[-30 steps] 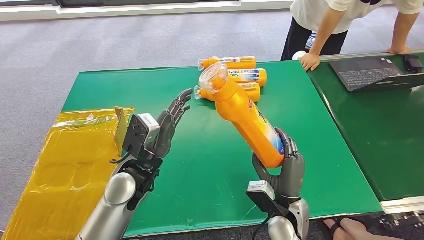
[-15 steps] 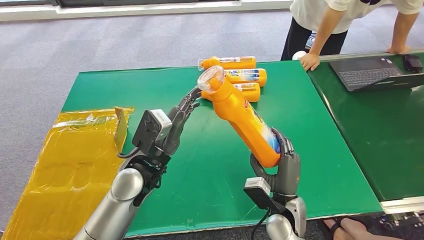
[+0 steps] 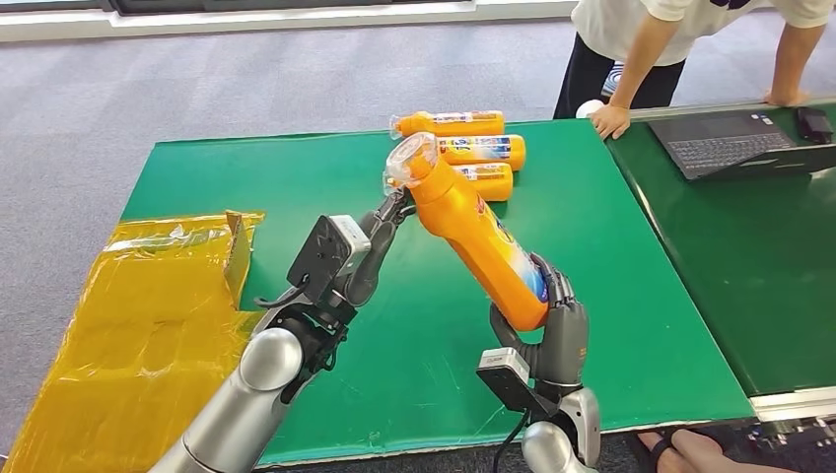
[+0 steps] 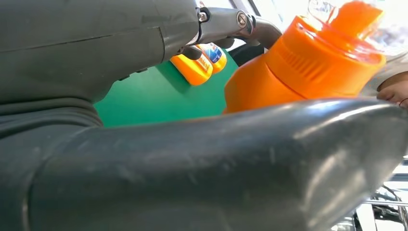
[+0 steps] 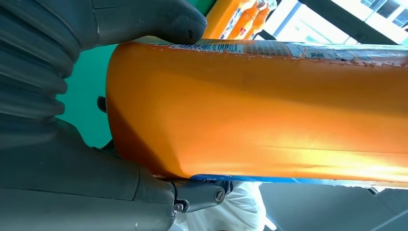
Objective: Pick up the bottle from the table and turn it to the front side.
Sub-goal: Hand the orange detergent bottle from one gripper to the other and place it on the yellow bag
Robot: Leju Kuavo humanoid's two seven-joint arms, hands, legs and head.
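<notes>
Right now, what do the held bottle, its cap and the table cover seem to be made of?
Held bottle: likely glossy orange plastic; soft highlights run along its body, with a printed label. Cap: orange plastic, ribbed on its side, under a clear, probably plastic cover. Table cover: green, matte, possibly felt or a rubber mat; it shows faint scuffs and no glare.

We see a green table (image 3: 246,168) standing on grey carpet (image 3: 197,79). On the left part of the table lies cardboard covered in shiny yellow tape, with a flap standing up. Right of the table, touching it, stands a second green table (image 3: 749,276) carrying an open laptop (image 3: 734,143) and a small dark device (image 3: 814,123). Beyond the table, a pale skirting strip (image 3: 246,20) runs along the wall, and a person (image 3: 680,39) leans on the far right corner.
</notes>
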